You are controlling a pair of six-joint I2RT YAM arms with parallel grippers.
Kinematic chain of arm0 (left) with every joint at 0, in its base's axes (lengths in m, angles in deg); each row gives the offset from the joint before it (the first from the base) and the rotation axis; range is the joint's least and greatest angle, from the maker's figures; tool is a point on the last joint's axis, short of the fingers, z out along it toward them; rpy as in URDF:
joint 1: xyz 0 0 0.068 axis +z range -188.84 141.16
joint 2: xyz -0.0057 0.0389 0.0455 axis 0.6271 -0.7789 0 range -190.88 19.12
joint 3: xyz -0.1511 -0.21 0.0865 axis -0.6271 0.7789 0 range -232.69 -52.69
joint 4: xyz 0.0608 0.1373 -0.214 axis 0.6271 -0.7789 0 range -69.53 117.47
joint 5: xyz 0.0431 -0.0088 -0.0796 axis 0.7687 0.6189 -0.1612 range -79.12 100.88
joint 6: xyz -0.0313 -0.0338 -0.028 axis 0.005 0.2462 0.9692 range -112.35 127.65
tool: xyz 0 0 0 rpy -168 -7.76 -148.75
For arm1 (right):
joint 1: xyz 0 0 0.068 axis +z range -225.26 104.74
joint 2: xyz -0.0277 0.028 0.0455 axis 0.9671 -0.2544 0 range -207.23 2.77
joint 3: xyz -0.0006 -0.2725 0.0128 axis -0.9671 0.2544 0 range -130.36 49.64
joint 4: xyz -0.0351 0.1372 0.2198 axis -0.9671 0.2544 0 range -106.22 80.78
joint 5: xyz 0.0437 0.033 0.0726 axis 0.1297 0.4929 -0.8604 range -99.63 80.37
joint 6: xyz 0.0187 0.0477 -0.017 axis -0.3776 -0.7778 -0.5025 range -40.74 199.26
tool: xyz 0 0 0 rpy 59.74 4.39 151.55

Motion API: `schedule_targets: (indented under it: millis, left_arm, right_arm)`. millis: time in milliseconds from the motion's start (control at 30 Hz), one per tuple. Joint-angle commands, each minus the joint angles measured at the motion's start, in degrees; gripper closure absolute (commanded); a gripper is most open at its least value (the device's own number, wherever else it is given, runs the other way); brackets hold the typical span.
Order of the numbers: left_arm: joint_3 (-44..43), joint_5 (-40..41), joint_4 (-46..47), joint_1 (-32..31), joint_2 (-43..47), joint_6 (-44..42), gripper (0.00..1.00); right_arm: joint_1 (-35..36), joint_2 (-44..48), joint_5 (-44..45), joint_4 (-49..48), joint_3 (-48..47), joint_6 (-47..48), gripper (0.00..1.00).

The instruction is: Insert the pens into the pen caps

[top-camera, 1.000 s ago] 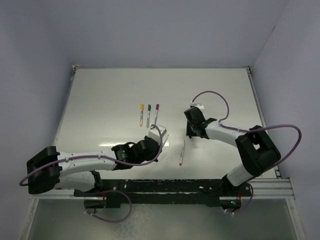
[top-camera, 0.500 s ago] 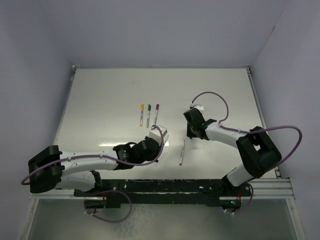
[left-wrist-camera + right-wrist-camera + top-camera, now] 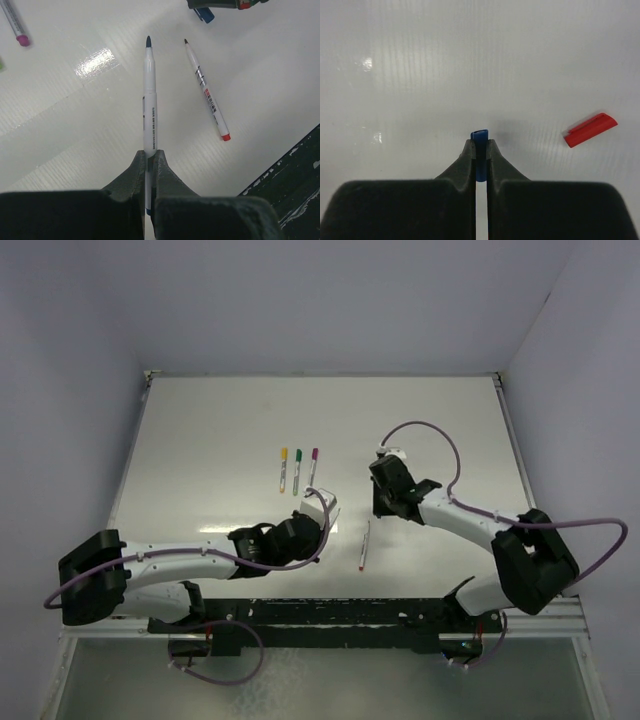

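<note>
Right tool point(image 3: 480, 146) hides most of blue cap point(image 3: 480, 135) (tip shows).

This is looking like a robotics lab, set up as a closed test cell. Plain pale lavender walls point(image 3: 320, 310) are boxing in a white table point(image 3: 200, 460) across the top and both sides of the overhead view. Along the bottom edge, a black metal rail point(image 3: 335, 612) is carrying two white-and-black arms, the left arm point(image 3: 170, 558) and the right arm point(image 3: 462, 521), with purple cables point(image 3: 425, 424) looping loose off them. Pens point(image 3: 297, 472) are lying in a tidy row near the centre of the frame.
</note>
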Motion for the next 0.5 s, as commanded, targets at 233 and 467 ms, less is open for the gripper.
schedule_targets:
  millis: [233,467]
  left_arm:
    - [0.11,-0.86,15.02,0.22,0.19,-3.11,1.0]
    - [5.43,-4.51,33.08,0.83,2.12,-3.22,1.0]
  right_arm:
    - [0.09,16.48,1.51,-12.36,-2.84,5.23,1.0]
    - [0.14,29.21,-2.58,-29.65,7.05,2.34,1.0]
